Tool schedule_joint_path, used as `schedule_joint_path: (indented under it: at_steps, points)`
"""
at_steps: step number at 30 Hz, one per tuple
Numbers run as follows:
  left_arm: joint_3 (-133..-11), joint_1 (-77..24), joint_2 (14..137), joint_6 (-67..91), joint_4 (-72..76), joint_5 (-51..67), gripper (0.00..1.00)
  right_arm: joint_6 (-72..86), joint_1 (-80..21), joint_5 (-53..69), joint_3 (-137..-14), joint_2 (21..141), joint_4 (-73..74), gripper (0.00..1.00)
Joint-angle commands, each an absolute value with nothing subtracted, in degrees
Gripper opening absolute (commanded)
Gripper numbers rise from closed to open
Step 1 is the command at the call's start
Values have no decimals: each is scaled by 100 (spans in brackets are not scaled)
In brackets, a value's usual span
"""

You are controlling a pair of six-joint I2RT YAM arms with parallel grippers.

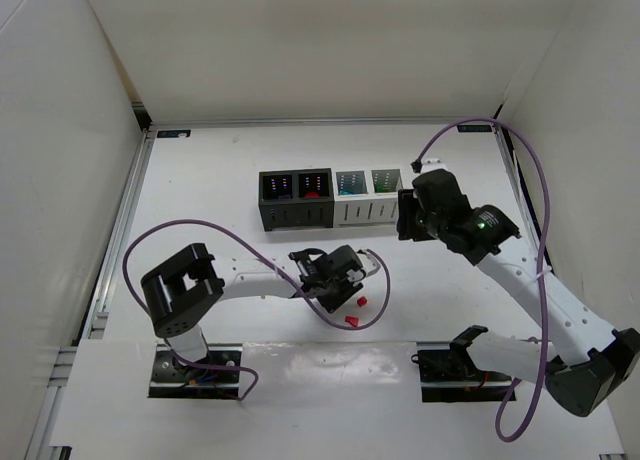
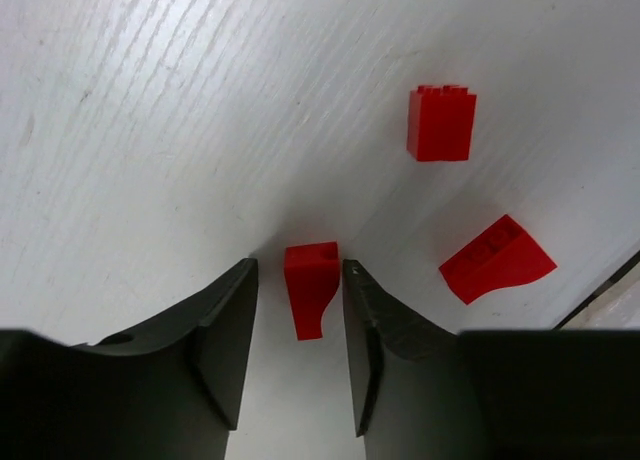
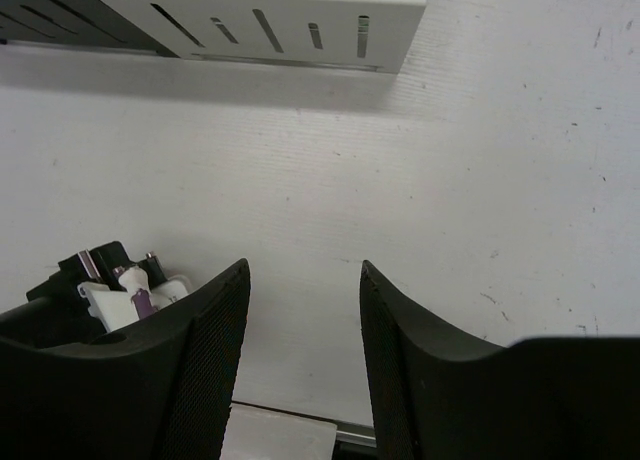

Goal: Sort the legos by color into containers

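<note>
Three red legos lie on the white table. In the left wrist view one curved red lego lies between my left gripper's open jaws, close against the right finger, with a gap to the left finger. A square red lego and a sloped red lego lie beyond. The top view shows my left gripper low by two red legos. The four joined containers, two black and two white, stand behind. My right gripper is open and empty beside the white end.
The bins show purple, red, teal and green glints inside, from left to right. In the right wrist view my right gripper hangs over bare table with the white bin's slotted front ahead. A purple cable loops near the left gripper. White walls enclose the table.
</note>
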State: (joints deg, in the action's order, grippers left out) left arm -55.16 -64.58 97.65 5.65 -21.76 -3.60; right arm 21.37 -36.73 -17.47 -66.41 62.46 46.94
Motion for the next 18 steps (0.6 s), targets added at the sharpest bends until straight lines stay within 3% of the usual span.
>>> schedule_joint_path:
  at_steps: [1, 18]
  points:
    - [-5747, -6583, 9931, 475, -2284, -501, 49, 2241, -3569, -1696, -6522, 6064, 4720, 52]
    - [-5853, -6539, 9440, 633, -2751, -966, 24, 2294, -3480, -1732, -6337, 5634, 4650, 52]
